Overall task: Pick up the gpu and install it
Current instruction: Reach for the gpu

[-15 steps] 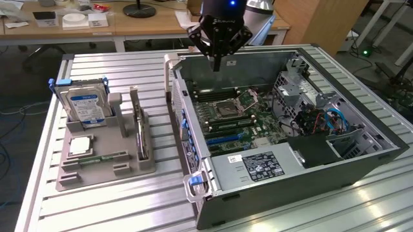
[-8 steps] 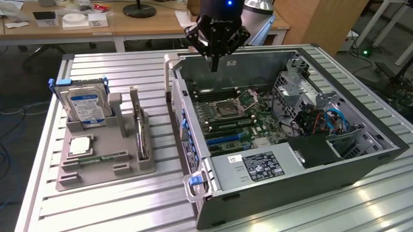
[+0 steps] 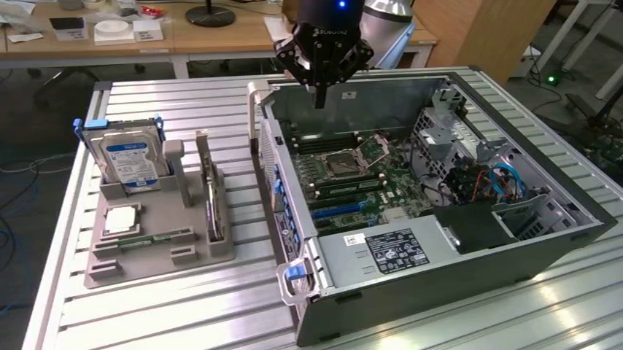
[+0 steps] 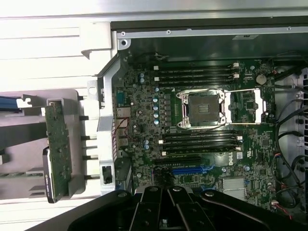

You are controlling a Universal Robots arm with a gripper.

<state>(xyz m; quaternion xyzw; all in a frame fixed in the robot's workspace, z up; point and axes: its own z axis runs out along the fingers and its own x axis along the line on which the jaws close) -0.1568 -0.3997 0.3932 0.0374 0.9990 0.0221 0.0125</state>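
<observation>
- The pincer (image 3: 319,100) hangs over the open computer case (image 3: 438,292) in the exterior view's upper middle; its fingers are clenched together on nothing
- the gpu (image 3: 212,200) stands on edge in a grey holder (image 3: 146,264) at the exterior view's left, well apart from the pincer; it is probably slotted upright so its top edge is easy to grip
- ribbed metal tabletop (image 3: 175,313); wooden desks (image 3: 233,40) behind

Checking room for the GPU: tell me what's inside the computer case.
Inside the computer case: motherboard with an open CPU socket, memory slots, a blue expansion slot, power supply, cables. What lies under the power supply is hidden.
</observation>
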